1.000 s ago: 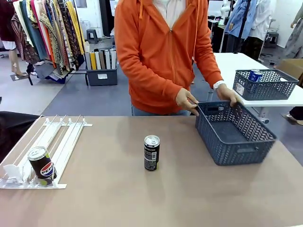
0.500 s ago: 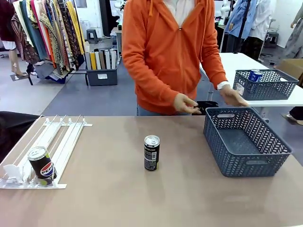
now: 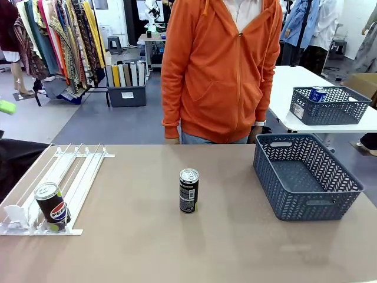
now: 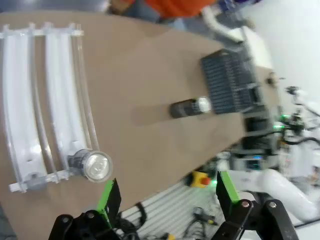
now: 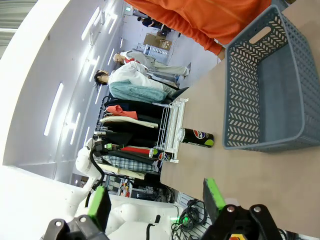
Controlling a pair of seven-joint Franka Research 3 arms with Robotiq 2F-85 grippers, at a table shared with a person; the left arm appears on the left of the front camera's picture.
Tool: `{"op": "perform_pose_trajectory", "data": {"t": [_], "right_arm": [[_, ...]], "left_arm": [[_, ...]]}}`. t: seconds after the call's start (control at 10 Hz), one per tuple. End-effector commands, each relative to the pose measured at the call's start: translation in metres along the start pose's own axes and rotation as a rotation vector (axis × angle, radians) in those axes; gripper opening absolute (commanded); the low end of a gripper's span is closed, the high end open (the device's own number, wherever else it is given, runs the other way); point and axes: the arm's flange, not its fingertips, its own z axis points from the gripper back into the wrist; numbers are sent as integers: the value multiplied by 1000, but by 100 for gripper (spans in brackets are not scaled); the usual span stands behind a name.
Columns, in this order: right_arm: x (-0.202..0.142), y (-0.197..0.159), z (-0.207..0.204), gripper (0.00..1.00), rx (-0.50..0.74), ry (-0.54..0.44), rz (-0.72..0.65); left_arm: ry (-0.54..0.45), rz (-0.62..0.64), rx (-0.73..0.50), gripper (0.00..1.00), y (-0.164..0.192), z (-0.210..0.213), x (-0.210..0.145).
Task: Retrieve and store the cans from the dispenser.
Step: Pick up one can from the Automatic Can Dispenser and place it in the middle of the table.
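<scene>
Grey basket [image 3: 308, 207] sits mouth-up at the table's right, empty; likely parked there as the store. One can [image 3: 52, 207] stands at the near end of the dispenser [image 3: 82, 170], where the curved stops catch it. Second can [image 3: 188, 190] stands mid-table, well apart from both. Both upright: long axis vertical, silver tops up. Dispenser lanes run near-to-far. Left gripper [image 4: 167, 192] and right gripper [image 5: 155, 197] are spread wide, holding nothing.
</scene>
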Motion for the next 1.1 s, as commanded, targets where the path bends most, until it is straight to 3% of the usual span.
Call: {"op": "perform_pose_trajectory", "data": {"t": [0.0, 0.1, 0.3, 0.5, 0.6, 1.0], "right_arm": [[4, 2, -1, 100, 22, -15, 26], [4, 2, -1, 100, 22, -15, 26], [4, 2, -1, 100, 22, -15, 26], [4, 2, -1, 100, 22, -15, 26], [4, 2, -1, 100, 22, -15, 26], [4, 2, -1, 100, 22, -15, 26]], "left_arm": [[155, -18, 551, 100, -37, -32, 5], [218, -71, 692, 100, -44, -53, 7], [200, -24, 833, 100, -49, -76, 18], [165, -12, 801, 100, -58, -82, 21], [126, -63, 785, 100, -53, -85, 11], [148, -67, 790, 100, -55, -89, 14]]}}
